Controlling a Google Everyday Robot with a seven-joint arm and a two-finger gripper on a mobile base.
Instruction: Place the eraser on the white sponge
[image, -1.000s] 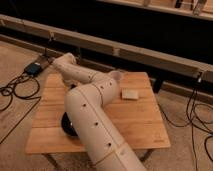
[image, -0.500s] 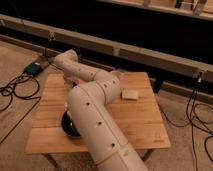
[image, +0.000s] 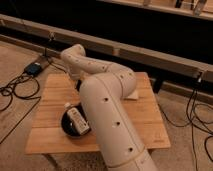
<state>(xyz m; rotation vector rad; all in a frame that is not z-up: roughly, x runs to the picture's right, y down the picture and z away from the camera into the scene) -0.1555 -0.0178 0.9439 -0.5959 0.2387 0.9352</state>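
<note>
Folded arm (image: 107, 102), closed hand (image: 79, 85) over tbl (image: 52, 102)

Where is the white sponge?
In the camera view, the sponge lies on the table's far right, peeking out beside the arm. The tool is down left of the arm, beyond the bowl.

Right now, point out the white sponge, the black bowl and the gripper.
white sponge (image: 134, 94), camera view, its visible corner right of the arm (image: 107, 115).
black bowl (image: 65, 130), camera view, its front-left rim.
gripper (image: 79, 85), camera view, dark end over the table's (image: 52, 97) back left, mostly hidden, jaws shut.
</note>
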